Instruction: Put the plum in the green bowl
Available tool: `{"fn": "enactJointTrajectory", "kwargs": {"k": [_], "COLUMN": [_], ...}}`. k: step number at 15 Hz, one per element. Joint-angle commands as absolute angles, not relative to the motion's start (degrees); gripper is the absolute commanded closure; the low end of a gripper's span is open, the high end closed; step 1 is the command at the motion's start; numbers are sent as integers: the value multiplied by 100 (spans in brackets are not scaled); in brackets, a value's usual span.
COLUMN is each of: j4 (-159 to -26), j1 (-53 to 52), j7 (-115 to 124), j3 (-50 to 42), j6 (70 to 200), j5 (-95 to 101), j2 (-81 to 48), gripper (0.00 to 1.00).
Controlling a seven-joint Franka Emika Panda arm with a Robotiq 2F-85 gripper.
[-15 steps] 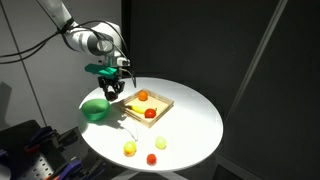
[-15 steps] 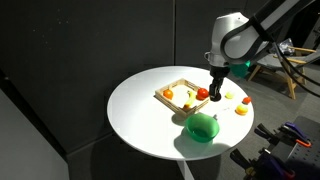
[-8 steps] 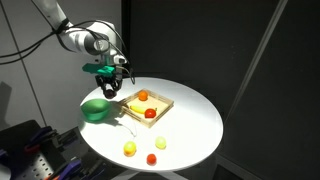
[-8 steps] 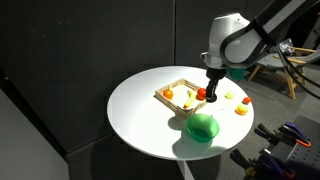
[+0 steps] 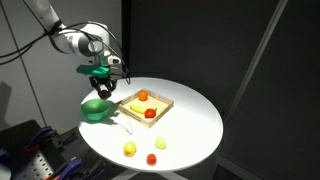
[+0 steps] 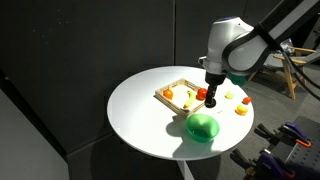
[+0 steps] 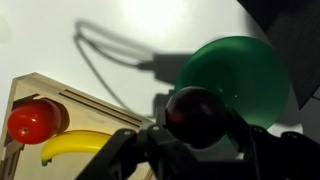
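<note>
End effector point(image 7: 197, 136) pinching plum point(image 7: 195, 107), lifted clear of table point(image 7: 130, 30). Plum sits over rim of green bowl point(image 7: 240, 75), on tray side. Wooden tray point(image 7: 50, 86) just beside bowl, holding red fruit point(image 7: 32, 120) and yellow fruit point(image 7: 80, 148).

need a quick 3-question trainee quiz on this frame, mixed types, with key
1. True or false: the claw is shut on the plum.
2. In the wrist view, what lies in the tray? A) a red fruit and a yellow fruit; B) only a cup; C) nothing.
3. Fill in: the plum is not yet in the ___ bowl.
Key: 1 true; 2 A; 3 green.
</note>
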State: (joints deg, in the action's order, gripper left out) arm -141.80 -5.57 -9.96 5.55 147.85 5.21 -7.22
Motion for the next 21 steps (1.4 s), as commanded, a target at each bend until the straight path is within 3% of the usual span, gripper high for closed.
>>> {"fn": "enactJointTrajectory", "kwargs": {"k": [1,21], "j4": [-14423,-14476], "j1": [-602,-668], "j7": [-947,-1067], "j3": [656,904], "j6": [14827,15246], "j5": [460,282], "j2": [-481,-889], "gripper": [65,65]}}
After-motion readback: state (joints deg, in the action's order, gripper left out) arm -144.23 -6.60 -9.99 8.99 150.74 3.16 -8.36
